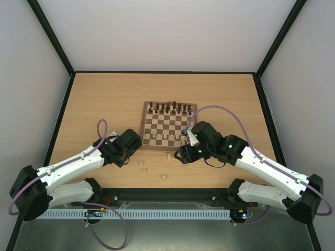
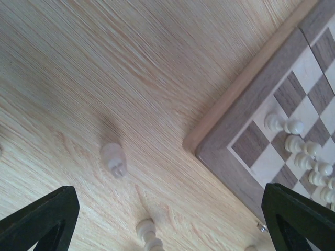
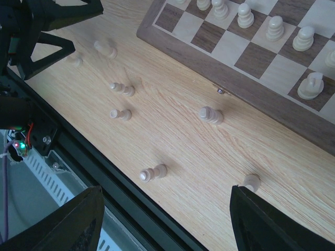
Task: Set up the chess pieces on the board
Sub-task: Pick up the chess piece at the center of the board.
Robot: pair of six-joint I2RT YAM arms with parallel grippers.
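Note:
The board (image 1: pixel 149 145) lies mid-table, with dark chess pieces (image 1: pixel 170 109) along its far rows and pale ones (image 1: pixel 165 137) on a near row. Several pale pieces lie loose on the tabletop before it, such as one (image 1: pixel 168 155) by the near border and another (image 1: pixel 164 177) nearer me. My left gripper (image 1: pixel 133 148) is open and empty off the board's near-left corner (image 2: pixel 246 112), above two loose pale pieces (image 2: pixel 113 158) (image 2: pixel 148 234). My right gripper (image 1: pixel 183 155) is open and empty; in its wrist view it (image 3: pixel 166 193) hovers above a standing pale piece (image 3: pixel 153 172).
The right wrist view shows more loose pale pieces (image 3: pixel 211 114) (image 3: pixel 120 113) (image 3: pixel 122 89) (image 3: pixel 252 181), the board's near border (image 3: pixel 246 78), the left gripper (image 3: pixel 47 26) at the top left, and the table's black front rail (image 3: pixel 78 157) close below.

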